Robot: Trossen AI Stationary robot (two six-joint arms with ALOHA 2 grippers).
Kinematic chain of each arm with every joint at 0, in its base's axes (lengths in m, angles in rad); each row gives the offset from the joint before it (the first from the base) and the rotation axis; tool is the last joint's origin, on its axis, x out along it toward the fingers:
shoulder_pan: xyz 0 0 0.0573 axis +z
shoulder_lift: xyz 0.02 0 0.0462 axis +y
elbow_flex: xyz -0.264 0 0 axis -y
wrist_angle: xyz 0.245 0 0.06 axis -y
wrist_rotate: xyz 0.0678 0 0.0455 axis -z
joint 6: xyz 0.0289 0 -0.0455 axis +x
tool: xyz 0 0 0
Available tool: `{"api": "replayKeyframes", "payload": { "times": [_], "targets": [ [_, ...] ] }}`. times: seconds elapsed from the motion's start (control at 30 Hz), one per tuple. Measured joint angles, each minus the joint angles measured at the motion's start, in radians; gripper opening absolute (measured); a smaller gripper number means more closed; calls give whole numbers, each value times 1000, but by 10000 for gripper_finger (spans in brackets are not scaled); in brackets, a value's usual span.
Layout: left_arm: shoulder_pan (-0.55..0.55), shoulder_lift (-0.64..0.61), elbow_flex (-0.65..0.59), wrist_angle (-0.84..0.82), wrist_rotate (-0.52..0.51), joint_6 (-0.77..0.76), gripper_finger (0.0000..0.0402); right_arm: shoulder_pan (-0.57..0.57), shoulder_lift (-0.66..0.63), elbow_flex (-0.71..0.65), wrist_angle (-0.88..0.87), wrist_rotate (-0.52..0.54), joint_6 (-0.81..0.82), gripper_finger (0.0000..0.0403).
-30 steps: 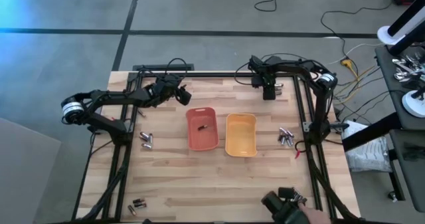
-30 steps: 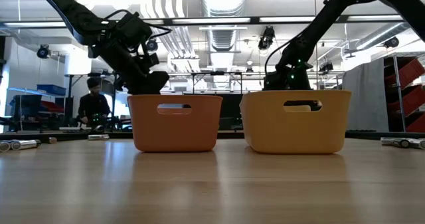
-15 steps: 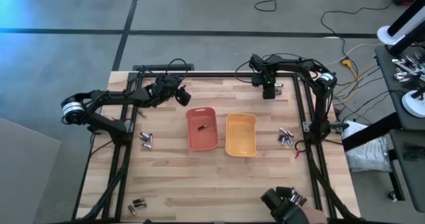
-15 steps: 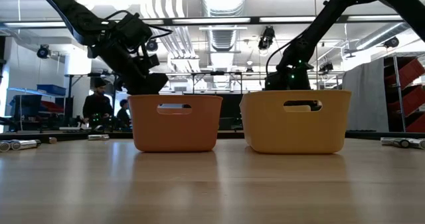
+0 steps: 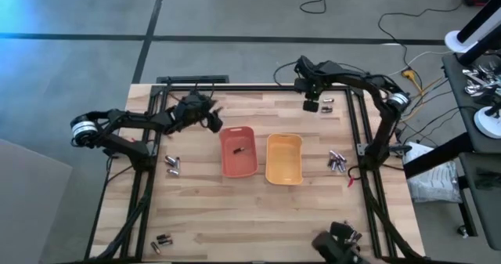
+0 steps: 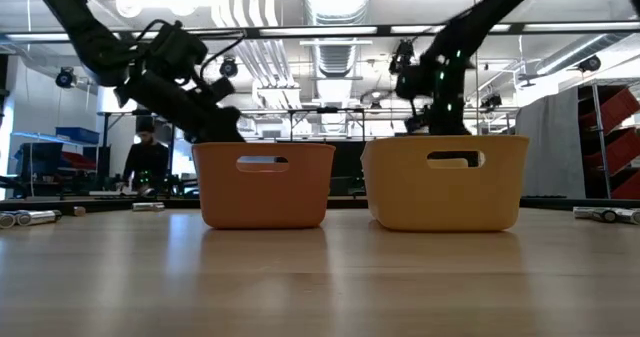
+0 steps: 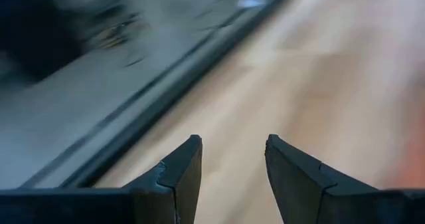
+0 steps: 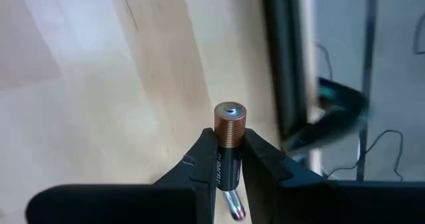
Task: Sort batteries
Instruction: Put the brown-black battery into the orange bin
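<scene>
Two trays sit side by side in the middle of the wooden table (image 5: 203,217): an orange tray (image 5: 238,150) and a yellow tray (image 5: 284,158). The right gripper (image 8: 229,159) is squeezed tight on a battery (image 8: 228,136) that is dark with a coppery end, and it holds it up near the far edge of the table, past the yellow tray. The battery sticks out past the fingertips and only its lower part is pinched, so I think it could slip or tip out if the arm swings fast, and then it might roll off the far edge or under the black frame rail (image 8: 284,58) close by. It could also land in the wrong tray, since the two trays sit so close. The left gripper (image 7: 232,159) has its fingers apart and holds nothing; it hangs over bare wood near the far left corner of the orange tray. One dark battery (image 5: 239,149) already lies in the orange tray. More batteries wait in small piles: some on the left side (image 5: 173,166), some on the right side (image 5: 337,161), and a few near the front left corner (image 5: 160,240). The piles lie close to the side rails, so reaching them leaves little room, but the wood in front of the trays is open.
</scene>
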Motion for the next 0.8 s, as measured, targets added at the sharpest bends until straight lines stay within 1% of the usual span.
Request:
{"api": "replayKeyframes", "payload": {
  "times": [0.07,0.13,0.27,0.4,0.5,0.6,0.7,0.8],
  "targets": [
    [-1,-11,-12,31,80,20,146,41,-63,0,5,0,43,40],
    [-1,-24,-14,39,122,36,146,93,-124,0,8,-24,90,40],
    [-5,-45,-27,35,185,44,146,228,-220,-12,34,-36,189,39],
    [-29,-59,-28,39,208,44,146,386,-303,-50,166,-36,294,39],
    [-65,-72,-28,64,211,44,146,503,-345,-115,320,-33,382,39],
    [-128,-78,-28,144,237,45,146,623,-382,-206,539,-25,445,39],
    [-208,-78,-28,229,271,49,146,742,-387,-304,778,3,481,39],
    [-275,-78,-28,294,319,49,146,830,-372,-371,993,48,491,39]
  ]
}}
